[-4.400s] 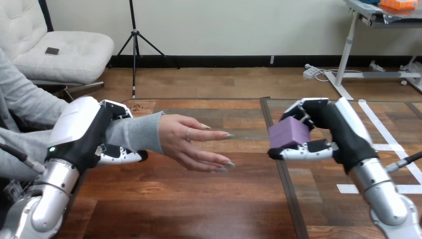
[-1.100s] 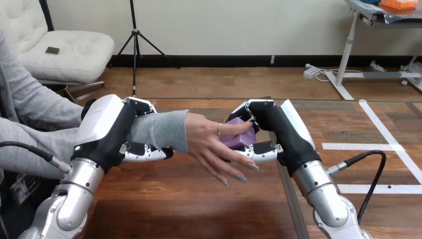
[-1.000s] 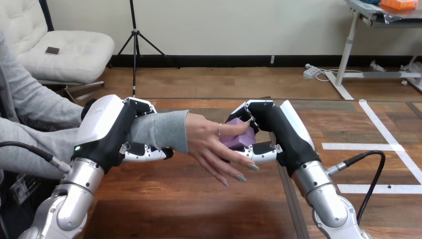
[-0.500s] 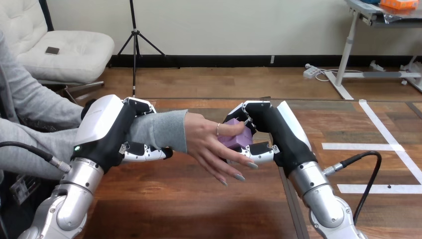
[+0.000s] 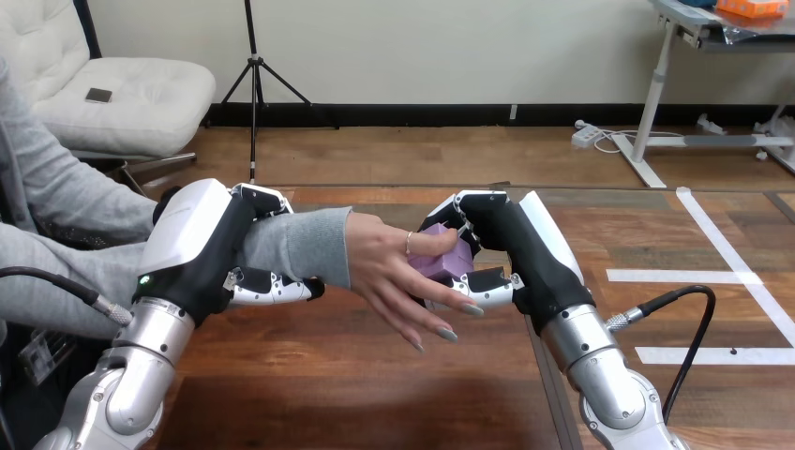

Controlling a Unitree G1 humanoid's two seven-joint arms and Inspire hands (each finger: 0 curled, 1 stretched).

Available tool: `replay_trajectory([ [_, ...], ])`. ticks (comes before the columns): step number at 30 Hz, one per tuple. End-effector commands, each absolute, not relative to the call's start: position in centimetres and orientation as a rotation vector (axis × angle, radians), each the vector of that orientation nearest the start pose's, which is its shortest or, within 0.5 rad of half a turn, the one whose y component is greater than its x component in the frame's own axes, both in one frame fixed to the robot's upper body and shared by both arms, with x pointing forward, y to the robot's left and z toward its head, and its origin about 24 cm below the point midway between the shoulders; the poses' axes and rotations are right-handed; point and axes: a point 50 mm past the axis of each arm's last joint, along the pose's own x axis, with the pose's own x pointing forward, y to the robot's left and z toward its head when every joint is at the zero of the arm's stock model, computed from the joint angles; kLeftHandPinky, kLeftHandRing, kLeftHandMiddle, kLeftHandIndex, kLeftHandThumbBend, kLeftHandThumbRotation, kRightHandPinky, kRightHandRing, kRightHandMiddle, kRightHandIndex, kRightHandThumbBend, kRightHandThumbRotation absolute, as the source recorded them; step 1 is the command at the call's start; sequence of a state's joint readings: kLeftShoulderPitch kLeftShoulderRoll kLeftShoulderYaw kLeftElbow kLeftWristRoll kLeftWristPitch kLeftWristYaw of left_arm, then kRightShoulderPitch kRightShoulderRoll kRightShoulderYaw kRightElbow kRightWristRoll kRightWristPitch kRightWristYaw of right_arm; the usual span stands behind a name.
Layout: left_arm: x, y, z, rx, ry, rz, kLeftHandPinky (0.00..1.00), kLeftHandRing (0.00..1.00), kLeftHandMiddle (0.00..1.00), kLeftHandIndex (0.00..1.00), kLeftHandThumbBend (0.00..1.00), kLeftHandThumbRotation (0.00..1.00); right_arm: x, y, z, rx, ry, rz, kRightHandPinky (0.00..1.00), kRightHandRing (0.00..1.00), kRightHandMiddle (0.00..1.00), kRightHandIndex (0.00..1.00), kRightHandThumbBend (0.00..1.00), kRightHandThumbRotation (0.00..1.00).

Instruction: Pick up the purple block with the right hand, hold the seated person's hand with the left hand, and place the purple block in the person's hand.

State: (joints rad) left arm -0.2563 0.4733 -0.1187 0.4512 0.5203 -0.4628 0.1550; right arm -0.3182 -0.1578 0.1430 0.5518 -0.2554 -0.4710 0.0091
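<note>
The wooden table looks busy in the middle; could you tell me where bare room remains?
Bare: the near strip of table between both forearms, nearer than the person's hand. Crowded: the middle, where the left robot hand clasps the person's wrist and the right robot hand pinches the purple block.

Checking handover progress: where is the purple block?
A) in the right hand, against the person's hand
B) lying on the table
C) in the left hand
A: the block sits pinched in the right hand, touching the person's hand.
</note>
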Motion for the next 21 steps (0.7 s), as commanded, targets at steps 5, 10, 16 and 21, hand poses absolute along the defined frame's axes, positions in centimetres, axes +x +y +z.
replay_trajectory([
  [5,30.74,18.72,9.82,0.860,-0.487,-0.119,0.17,0.22,0.29,0.33,0.71,0.00,31.27,-11.02,6.35,-0.417,-0.328,0.322,0.30,0.33,0.39,0.42,0.85,0.00],
  [10,30.69,18.72,9.80,0.846,-0.488,-0.125,0.18,0.23,0.30,0.33,0.72,0.00,31.30,-11.12,6.31,-0.429,-0.322,0.328,0.31,0.34,0.39,0.42,0.85,0.00],
  [16,30.51,18.78,9.76,0.862,-0.480,-0.121,0.24,0.30,0.36,0.38,0.75,0.01,31.29,-11.33,6.22,-0.398,-0.294,0.338,0.33,0.38,0.42,0.45,0.87,0.00],
  [21,30.37,18.92,9.82,0.904,-0.474,-0.137,0.30,0.37,0.42,0.44,0.75,0.08,31.23,-11.63,6.08,-0.383,-0.268,0.345,0.36,0.41,0.45,0.48,0.89,0.00],
])
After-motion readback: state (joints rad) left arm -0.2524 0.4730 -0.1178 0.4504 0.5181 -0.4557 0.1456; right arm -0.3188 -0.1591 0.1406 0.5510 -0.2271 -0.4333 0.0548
